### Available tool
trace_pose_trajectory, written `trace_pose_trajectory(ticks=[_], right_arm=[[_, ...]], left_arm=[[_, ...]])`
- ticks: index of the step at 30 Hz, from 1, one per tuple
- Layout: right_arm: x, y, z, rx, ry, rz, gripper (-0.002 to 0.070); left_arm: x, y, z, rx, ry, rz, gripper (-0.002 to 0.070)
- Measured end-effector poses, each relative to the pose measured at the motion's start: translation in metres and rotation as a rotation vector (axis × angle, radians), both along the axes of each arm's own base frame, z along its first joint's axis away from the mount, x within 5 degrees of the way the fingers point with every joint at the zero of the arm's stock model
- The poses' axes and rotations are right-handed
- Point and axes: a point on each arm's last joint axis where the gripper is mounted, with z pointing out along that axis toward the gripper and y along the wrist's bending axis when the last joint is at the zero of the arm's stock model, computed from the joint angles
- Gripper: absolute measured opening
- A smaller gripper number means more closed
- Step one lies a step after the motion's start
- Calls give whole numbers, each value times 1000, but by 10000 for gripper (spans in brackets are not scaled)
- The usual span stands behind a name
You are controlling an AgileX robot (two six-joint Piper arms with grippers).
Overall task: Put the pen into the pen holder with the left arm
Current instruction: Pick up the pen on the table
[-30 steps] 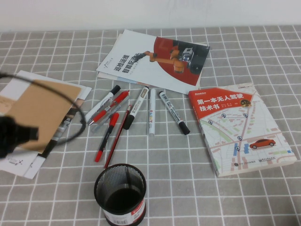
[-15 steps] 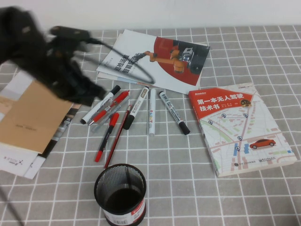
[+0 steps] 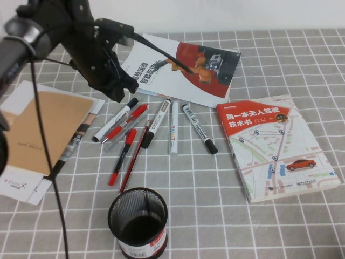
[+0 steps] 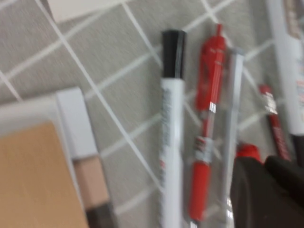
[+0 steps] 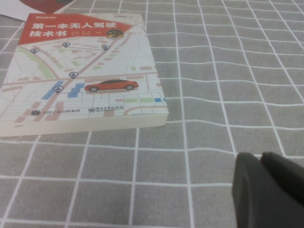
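Three white markers with black caps lie in the pen cluster at mid-table: the leftmost [image 3: 115, 120], the middle one [image 3: 156, 123] and the right one [image 3: 199, 128]. My left gripper [image 3: 116, 90] hangs just beyond the leftmost marker's capped end, above the table, its fingers together and empty. In the left wrist view that marker [image 4: 171, 123] lies beside a red pen [image 4: 206, 128], with my left gripper [image 4: 263, 161] low at the corner. The black mesh pen holder [image 3: 137, 218] stands upright near the front edge. My right gripper [image 5: 261, 159] is shut and empty over bare cloth near the map book [image 5: 80, 71].
Slim red pens [image 3: 123, 154] and an all-white pen [image 3: 174, 128] lie among the markers. A booklet [image 3: 178, 67] lies behind them, a brown envelope on papers [image 3: 43, 135] to the left, and the map book [image 3: 275, 145] to the right. The left arm's cable [image 3: 46, 156] hangs over the envelope.
The left arm swung in from the left edge, up and to the right, and now sits over the far end of the leftmost marker. The pens and holder have not moved.
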Motion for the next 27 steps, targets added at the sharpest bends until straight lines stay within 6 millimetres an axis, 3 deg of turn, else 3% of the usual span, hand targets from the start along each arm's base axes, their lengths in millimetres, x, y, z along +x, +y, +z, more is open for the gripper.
trace_pose_trajectory(ticks=[7, 9, 19, 27], right_arm=[[0, 0, 0, 0, 0, 0, -15], [0, 0, 0, 0, 0, 0, -15], [0, 0, 0, 0, 0, 0, -15], [0, 0, 0, 0, 0, 0, -15]], left_arm=[[20, -3, -27, 54, 4, -36, 219], [22, -2, -36, 71, 18, -39, 248], [33, 8, -78, 163, 80, -35, 271], [36, 14, -81, 156, 88, -19, 270]])
